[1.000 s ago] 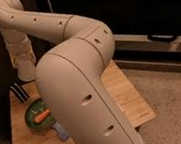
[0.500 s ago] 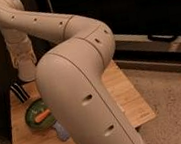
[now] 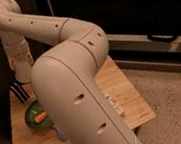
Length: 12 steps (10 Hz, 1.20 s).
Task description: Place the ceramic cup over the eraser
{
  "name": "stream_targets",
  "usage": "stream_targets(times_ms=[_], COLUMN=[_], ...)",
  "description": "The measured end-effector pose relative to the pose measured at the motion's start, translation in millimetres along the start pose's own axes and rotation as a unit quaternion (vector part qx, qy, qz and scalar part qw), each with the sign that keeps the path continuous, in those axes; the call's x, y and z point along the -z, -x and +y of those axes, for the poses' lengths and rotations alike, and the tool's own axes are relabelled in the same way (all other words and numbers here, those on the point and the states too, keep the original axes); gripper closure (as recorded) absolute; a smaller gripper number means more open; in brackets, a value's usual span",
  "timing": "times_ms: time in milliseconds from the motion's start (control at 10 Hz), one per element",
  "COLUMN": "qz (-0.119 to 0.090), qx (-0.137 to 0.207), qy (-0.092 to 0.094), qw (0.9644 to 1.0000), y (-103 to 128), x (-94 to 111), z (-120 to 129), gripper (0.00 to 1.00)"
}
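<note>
**Cup Held Above the Eraser; Slight Shift Seen**

A small change is seen against the earlier frames: the arm (image 3: 78,103) and the cup have shifted a little to the left, while the things on the counter (image 3: 134,108) are found in the same places as a second ago.

The gripper (image 3: 22,70) is seen at the far left, hanging down from the wrist above the counter's back left corner. Its jaws are clenched, and the ceramic cup (image 3: 24,76) is grasped at their end, though the fingers cannot be told apart from the pale cup. The cup is held off the counter, above the eraser (image 3: 19,91). The eraser lies on the wood directly below it and a little to the left. Whether the two touch cannot be told.

The cup is seen as a plain off-white form, slightly tapered, with rounded edges. The eraser is a small near-black block marked with thin pale stripes. The counter is made of light wooden boards with visible grain.

Nearer the camera a green bowl (image 3: 32,123) is set, with an orange piece (image 3: 40,116) in it. A blue pad (image 3: 61,135) is partly hidden beside the arm. The arm itself is smooth, white and rounded, with small dark holes along its shells.
</note>
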Motion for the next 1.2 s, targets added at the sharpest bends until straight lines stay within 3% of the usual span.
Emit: stream_targets(times_ms=[300, 900, 1200], qz=[0.002, -0.003, -0.019], qx=[0.029, 0.031, 0.048], qy=[0.012, 0.017, 0.032], qw=[0.9995, 0.9994, 0.9982], y=[17, 19, 47], x=[-27, -29, -32], z=[28, 26, 28], gripper=[1.00, 1.00, 1.00])
